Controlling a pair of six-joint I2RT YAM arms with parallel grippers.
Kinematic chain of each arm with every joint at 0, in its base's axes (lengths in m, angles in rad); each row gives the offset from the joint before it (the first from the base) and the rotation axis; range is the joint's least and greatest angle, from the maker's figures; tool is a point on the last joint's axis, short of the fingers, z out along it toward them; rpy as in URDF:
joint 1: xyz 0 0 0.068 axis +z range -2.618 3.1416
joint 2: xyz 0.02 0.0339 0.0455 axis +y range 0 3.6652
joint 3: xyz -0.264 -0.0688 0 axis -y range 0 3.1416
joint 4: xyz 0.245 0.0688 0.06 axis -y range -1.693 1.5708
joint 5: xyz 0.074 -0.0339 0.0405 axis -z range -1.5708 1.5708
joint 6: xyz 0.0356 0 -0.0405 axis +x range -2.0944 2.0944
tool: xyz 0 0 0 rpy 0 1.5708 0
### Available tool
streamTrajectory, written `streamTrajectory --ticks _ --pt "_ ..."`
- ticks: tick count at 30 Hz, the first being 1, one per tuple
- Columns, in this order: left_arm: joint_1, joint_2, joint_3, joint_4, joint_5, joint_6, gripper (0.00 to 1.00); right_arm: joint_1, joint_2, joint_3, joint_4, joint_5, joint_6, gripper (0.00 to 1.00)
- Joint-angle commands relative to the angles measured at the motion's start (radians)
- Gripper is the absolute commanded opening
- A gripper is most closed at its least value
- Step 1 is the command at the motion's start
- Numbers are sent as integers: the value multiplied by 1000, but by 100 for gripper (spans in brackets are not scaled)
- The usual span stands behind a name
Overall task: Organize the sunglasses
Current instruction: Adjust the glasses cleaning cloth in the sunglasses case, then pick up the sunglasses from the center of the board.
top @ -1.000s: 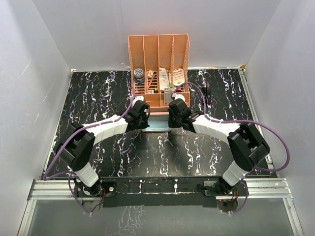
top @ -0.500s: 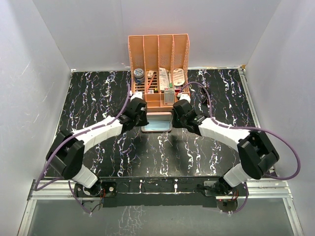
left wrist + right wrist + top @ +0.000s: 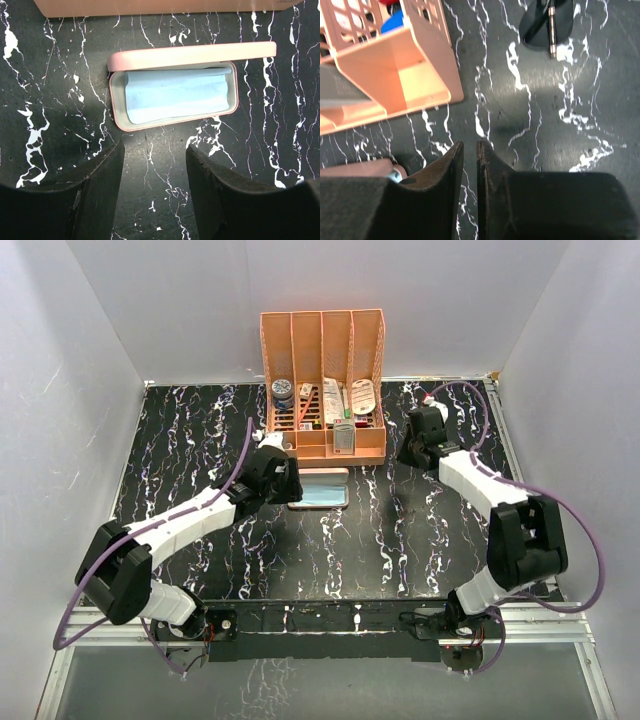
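The sunglasses (image 3: 544, 22), black with dark lenses, lie folded on the table at the top of the right wrist view, well ahead of my right gripper (image 3: 470, 145). Its jaws stand a narrow slit apart with nothing between them. In the top view the right gripper (image 3: 410, 448) covers the sunglasses. The pink case (image 3: 115, 107) lies open, lid (image 3: 190, 54) tipped back, with a light blue cloth (image 3: 175, 92) inside. My left gripper (image 3: 155, 150) is open and empty just short of the case. From above, the left gripper (image 3: 290, 482) sits at the left end of the case (image 3: 322, 473).
An orange desk organizer (image 3: 323, 380) with several items in it stands against the back wall, just behind the case. Its front corner (image 3: 395, 65) lies left of the right gripper. White walls enclose the black marbled table (image 3: 200, 440) on three sides.
Both grippers have left the case, which now lies open. The left backed off a little and opened wide. The right swung toward the back right and parted its jaws slightly.
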Motion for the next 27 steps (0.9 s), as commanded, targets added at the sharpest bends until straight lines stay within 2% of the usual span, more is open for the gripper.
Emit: streamTrajectory --ticks 1,6,15,27 --pt "-3 -71 -21 14 11 5 52 -34 79 153 3 -10 -28 16" --pt "-4 -89 -48 38 13 -2 52 -102 185 249 -8 -18 -23 19" --pt "-4 -106 -57 39 8 2 52 -185 341 316 -3 -31 -41 19" --pt "-3 -136 -87 33 3 -2 52 -213 408 376 33 -22 -52 26"
